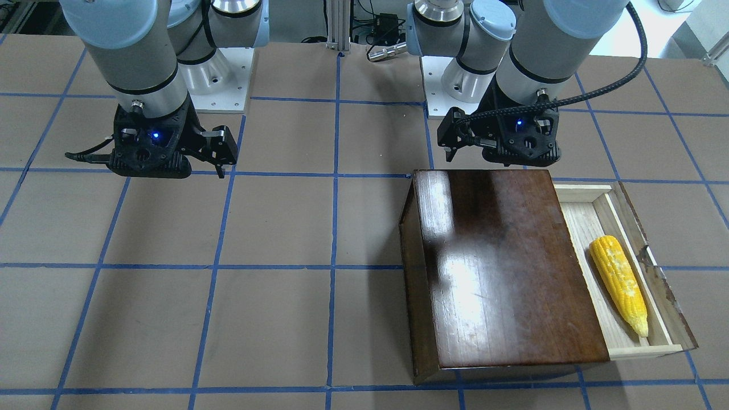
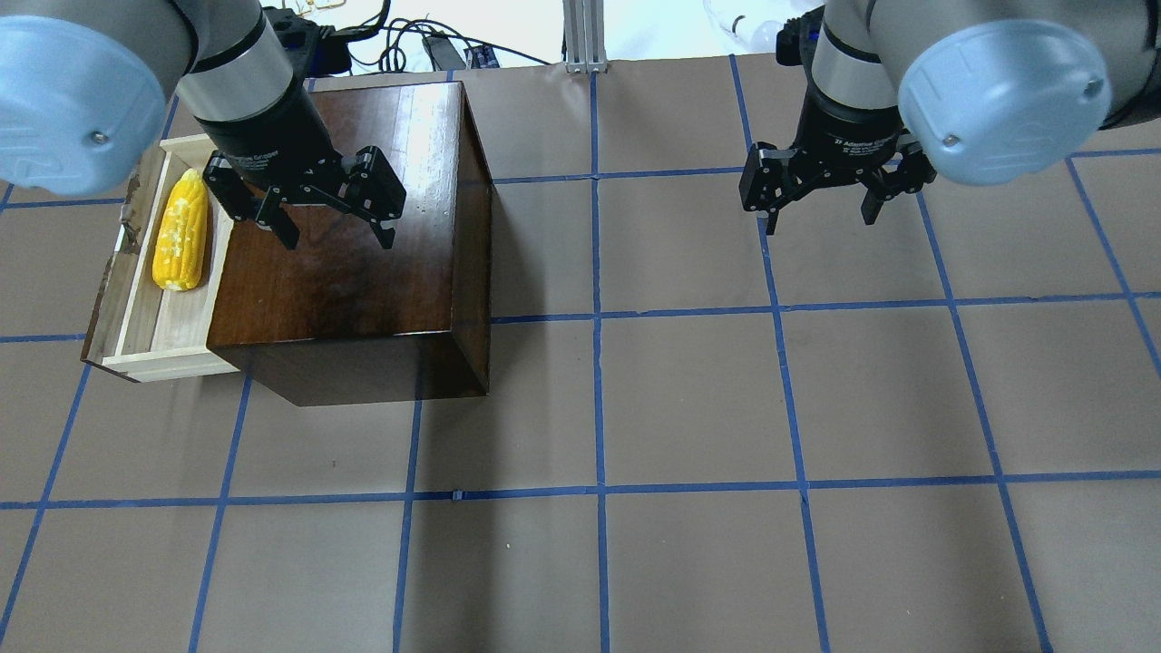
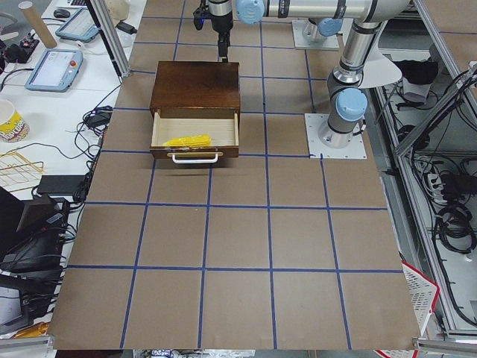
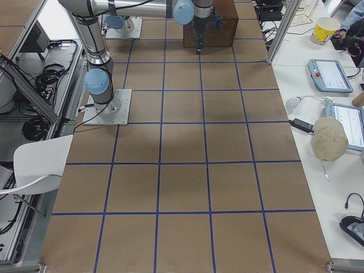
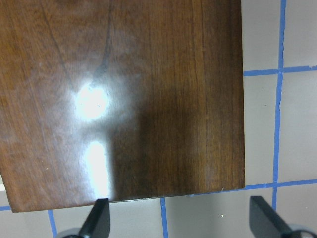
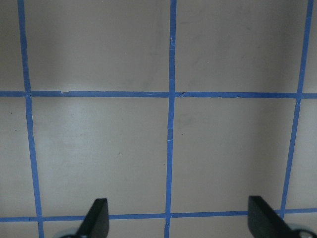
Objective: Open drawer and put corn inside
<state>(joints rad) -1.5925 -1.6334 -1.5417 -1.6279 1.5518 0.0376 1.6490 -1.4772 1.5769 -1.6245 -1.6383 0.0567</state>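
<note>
The drawer (image 2: 180, 319) is pulled out of the glossy dark-brown box (image 2: 363, 272) toward the table's left end. The yellow corn (image 2: 181, 231) lies inside the tray, along its length, and also shows in the front-facing view (image 1: 618, 285). The cream handle (image 3: 195, 157) shows in the left exterior view. My left gripper (image 2: 338, 238) is open and empty, hovering above the box's top. The left wrist view shows the box top and bare table beyond its edge. My right gripper (image 2: 819, 222) is open and empty above bare table, far right of the box.
The table (image 2: 689, 408) is covered in brown paper with a blue tape grid. Beyond its far edge are cables and an aluminium post (image 2: 580, 36). The arm bases (image 1: 222, 80) stand at the robot's side of the table.
</note>
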